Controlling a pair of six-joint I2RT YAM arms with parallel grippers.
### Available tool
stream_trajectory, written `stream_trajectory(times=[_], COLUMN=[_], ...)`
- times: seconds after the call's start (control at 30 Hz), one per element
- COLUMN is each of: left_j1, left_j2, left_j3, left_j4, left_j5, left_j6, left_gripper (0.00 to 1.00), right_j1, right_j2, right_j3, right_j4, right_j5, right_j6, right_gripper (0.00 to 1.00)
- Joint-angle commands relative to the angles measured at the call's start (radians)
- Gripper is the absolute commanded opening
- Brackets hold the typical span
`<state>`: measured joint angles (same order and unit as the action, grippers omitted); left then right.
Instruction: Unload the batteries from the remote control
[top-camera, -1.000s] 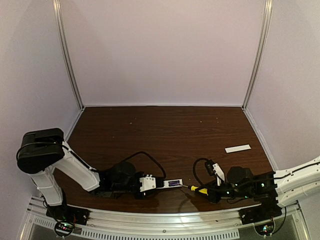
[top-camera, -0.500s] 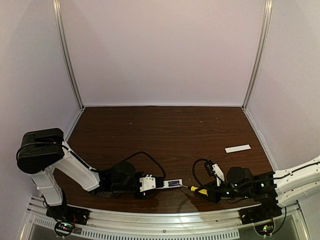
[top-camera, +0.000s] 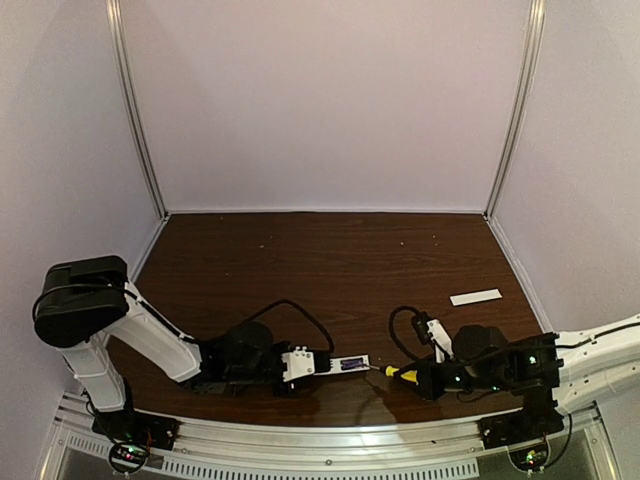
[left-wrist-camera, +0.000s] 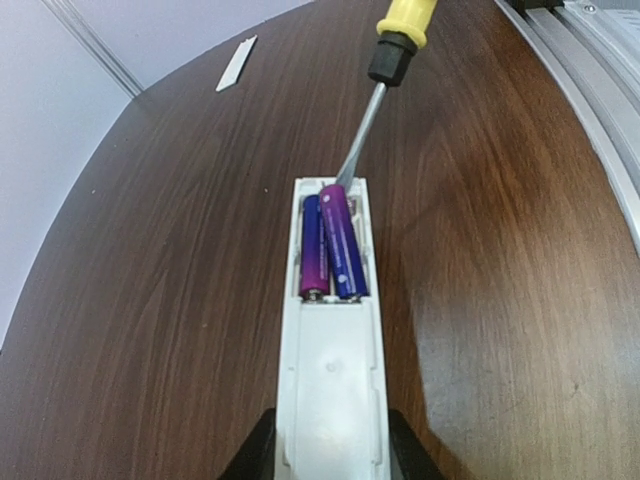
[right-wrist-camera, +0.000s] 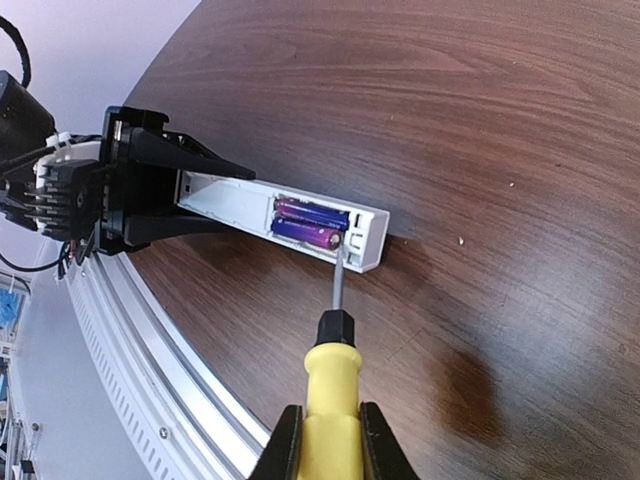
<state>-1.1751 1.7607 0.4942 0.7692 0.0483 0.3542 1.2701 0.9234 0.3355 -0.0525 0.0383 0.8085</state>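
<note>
The white remote control (top-camera: 340, 364) (left-wrist-camera: 330, 380) (right-wrist-camera: 225, 203) is held just above the table with its battery bay open. My left gripper (top-camera: 300, 366) (left-wrist-camera: 330, 455) is shut on its near end. Two purple-blue batteries (left-wrist-camera: 330, 245) (right-wrist-camera: 308, 222) sit in the bay, the right one raised at its far end. My right gripper (top-camera: 428, 378) (right-wrist-camera: 325, 445) is shut on the yellow handle of a screwdriver (top-camera: 396, 373) (right-wrist-camera: 332, 380) (left-wrist-camera: 392, 45). Its metal tip rests against the end of the raised battery, at the remote's far end.
A flat white cover strip (top-camera: 475, 297) (left-wrist-camera: 237, 63) lies on the dark wooden table at the right, away from both arms. The metal rail (top-camera: 320, 440) (right-wrist-camera: 130, 370) runs along the near edge, close to the remote. Pale walls enclose the table.
My right arm has shifted slightly right, keeping the screwdriver at the remote's end. The left arm and the remote have barely moved.
</note>
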Motion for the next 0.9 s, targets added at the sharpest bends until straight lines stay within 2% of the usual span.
stream_trajectory(times=[0.0,0.6,0.87], left_j1=[-0.009,0.025,0.029], left_j2=[0.016,0.043,0.048], left_j3=[0.049,0.078,0.084], left_j4=[0.092,0.063,0.056], left_j5=[0.014,0.03,0.046], left_j6=[-0.022,-0.053,-0.054], left_gripper=[0.0,0.0,0.0], right_j1=[0.006,0.006,0.006], right_j2=[-0.05,-0.06,-0.049], right_j3=[0.067,0.153,0.154], right_j4=[-0.097,-0.282,-0.248], right_j5=[0.05,0.1,0.069], right_j6=[0.024,0.039,0.017], right_gripper=[0.0,0.0,0.0])
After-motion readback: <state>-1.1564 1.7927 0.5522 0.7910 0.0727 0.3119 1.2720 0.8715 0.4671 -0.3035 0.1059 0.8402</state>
